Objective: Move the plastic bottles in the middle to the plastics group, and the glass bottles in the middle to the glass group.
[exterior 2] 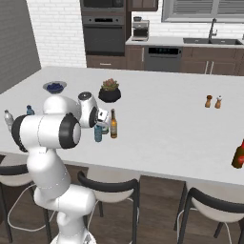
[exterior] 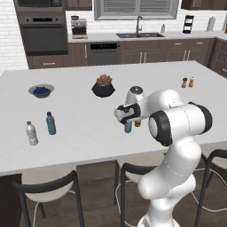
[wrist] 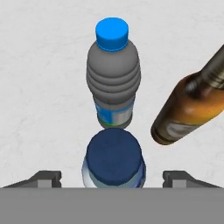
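- A water bottle with a dark blue cap is standing nearest the hand camera, a rounded see-through plastic body seen from above, sitting between the two dark fingertips.
- The gripper is standing wide open around that bottle, its fingertips apart from the bottle's sides, gripping nothing.
- At 12 o'clock from it, a second plastic bottle is showing a ribbed greyish body, a bright blue cap and a blue-green label band.
- At 2 o'clock, one amber glass bottle is showing a smooth glossy body narrowing to a dark neck; from the right base camera it is standing upright just beside the gripper.
- So three bottles are standing in the middle: two plastic, one glass.
- Far toward 9 o'clock on the pale, faintly marbled tabletop, two plastic bottles are standing near each other: a clear whitish one and a blue-tinted one.
- Far toward 2 o'clock, two small brownish shakers are standing side by side.
- One dark round plant pot and one bowl of blue fruit are sitting farther back.
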